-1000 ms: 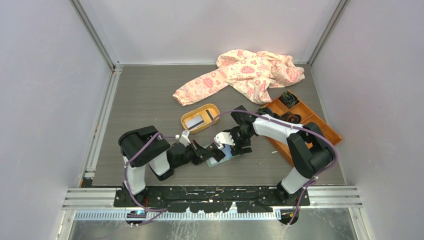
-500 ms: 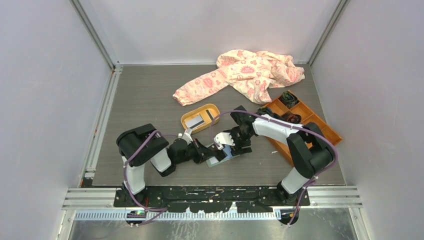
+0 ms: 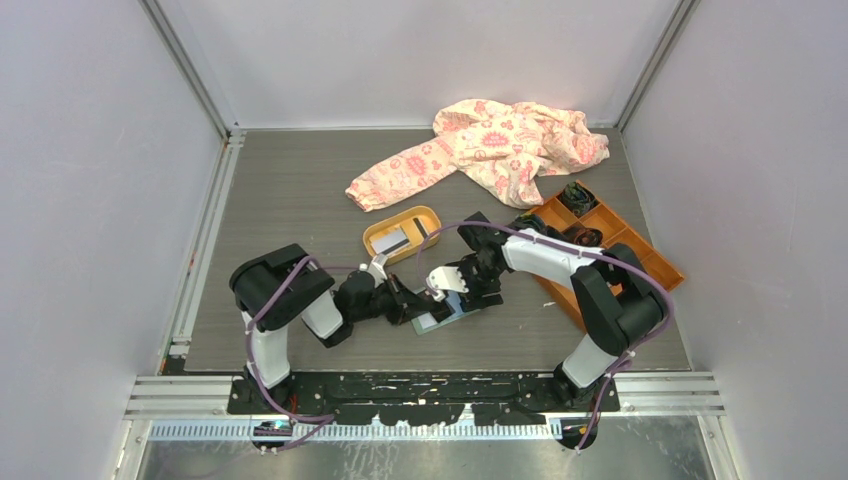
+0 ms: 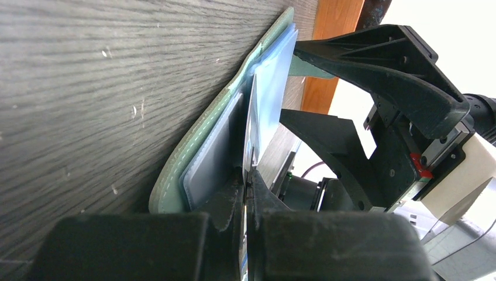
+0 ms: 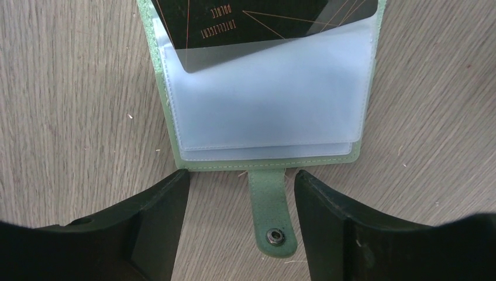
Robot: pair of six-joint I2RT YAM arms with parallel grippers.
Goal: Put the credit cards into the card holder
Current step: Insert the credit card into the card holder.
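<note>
On the desk [image 5: 70, 88], left fingers [image 4: 222, 202] pinch a credit card [image 5: 263, 23] partway into the card holder [image 5: 263, 105], right fingers [image 5: 158, 216] gape empty astride its tab [image 5: 272, 211]; it likely needs a square push home.

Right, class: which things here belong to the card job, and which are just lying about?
Job: holder, gripped card, cards in tray.
Lying about: garment, orange box.

The pale green folding card holder [image 5: 263, 111] lies by the near edge, midway. Behind it, the orange oval tray [image 3: 372, 234] holds grey credit cards [image 3: 392, 241].
</note>
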